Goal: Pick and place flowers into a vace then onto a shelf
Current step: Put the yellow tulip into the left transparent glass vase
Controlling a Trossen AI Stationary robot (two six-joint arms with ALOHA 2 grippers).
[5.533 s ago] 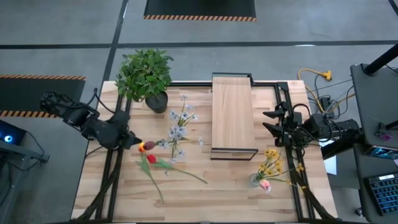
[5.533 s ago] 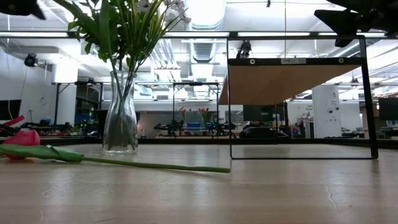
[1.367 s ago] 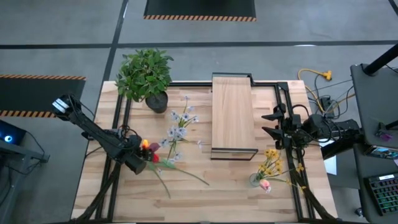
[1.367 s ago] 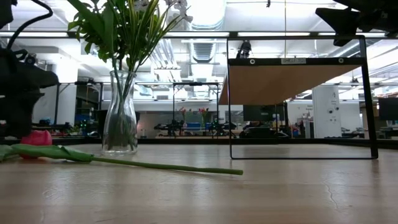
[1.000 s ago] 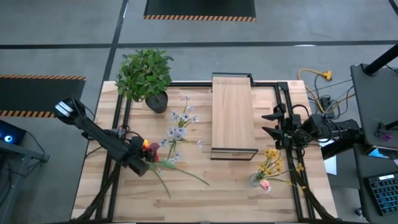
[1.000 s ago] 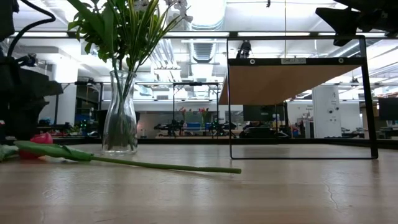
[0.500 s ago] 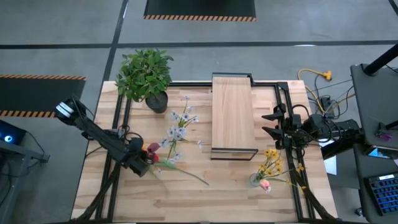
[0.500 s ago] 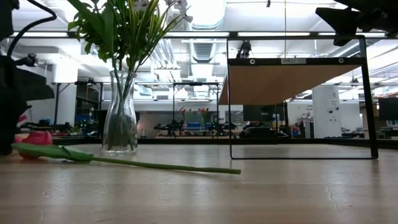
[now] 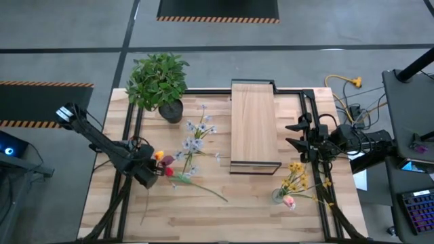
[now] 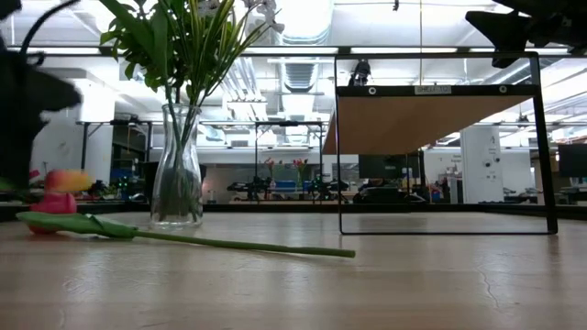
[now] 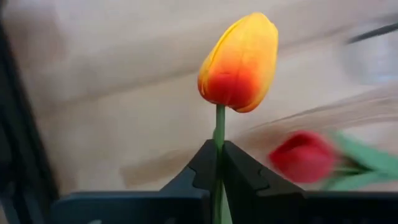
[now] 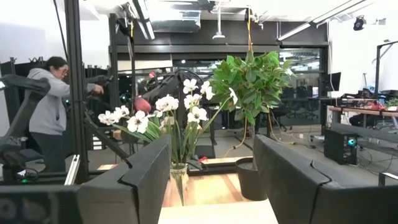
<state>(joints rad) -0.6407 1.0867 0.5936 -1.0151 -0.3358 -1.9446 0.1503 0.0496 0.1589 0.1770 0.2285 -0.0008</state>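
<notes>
Flowers: my left gripper (image 11: 219,163) pinches a smooth orange-yellow tulip's (image 11: 239,62) thin stem; right gripper (image 12: 211,163) apparently half open.

An industrial robotics lab is shown: hazard-striped black floor mats (image 9: 218,9) are laid on grey concrete beyond the pale wooden worktable (image 9: 203,210), exposed ceiling ducts (image 10: 307,69) are seen above it, and workstations are ranged behind it.
</notes>
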